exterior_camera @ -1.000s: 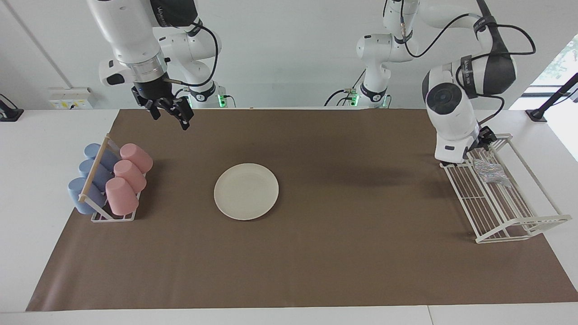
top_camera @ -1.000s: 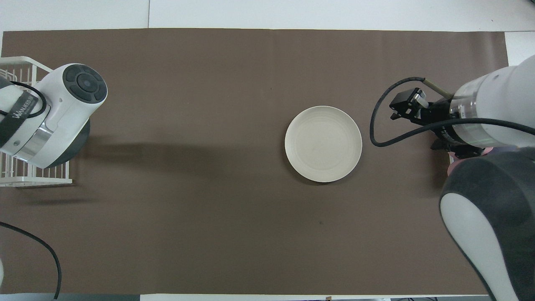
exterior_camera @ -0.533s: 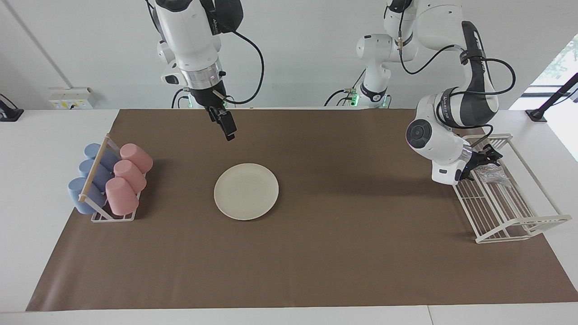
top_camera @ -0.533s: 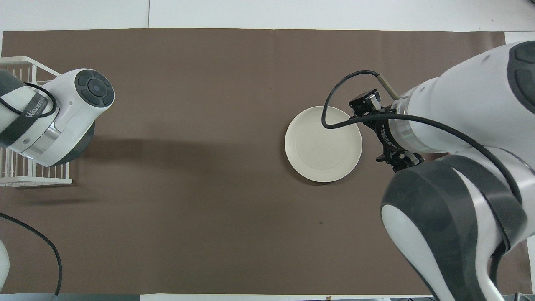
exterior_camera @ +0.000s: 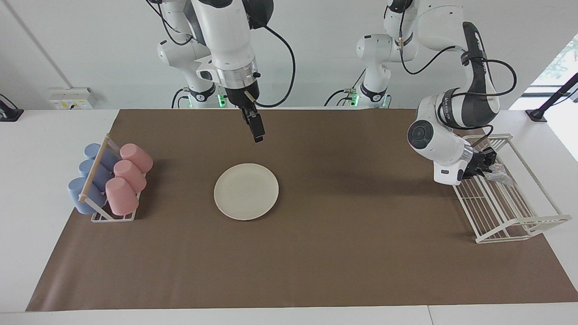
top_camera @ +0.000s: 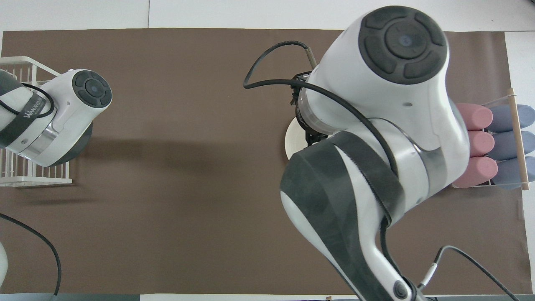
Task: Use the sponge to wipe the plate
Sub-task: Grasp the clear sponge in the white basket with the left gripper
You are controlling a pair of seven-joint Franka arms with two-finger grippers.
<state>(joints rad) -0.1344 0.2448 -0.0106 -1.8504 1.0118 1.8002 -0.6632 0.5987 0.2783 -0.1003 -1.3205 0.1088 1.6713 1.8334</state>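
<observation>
Left hand [exterior_camera: 482,165] was seen at the sponge [exterior_camera: 496,169] in the rack [exterior_camera: 510,212]; its grip could not be judged. Soft and light, the sponge would be pinched mid-wad. Right hand [exterior_camera: 256,127], open, hung above the plate [exterior_camera: 246,191].

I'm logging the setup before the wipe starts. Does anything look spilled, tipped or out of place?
Nothing stands out. The round cream-white plate lies flat and looks bare on the brown mat. The silvery mesh sponge sits in the white wire rack, with the left gripper at it. The right gripper hangs above the mat near the plate.
</observation>
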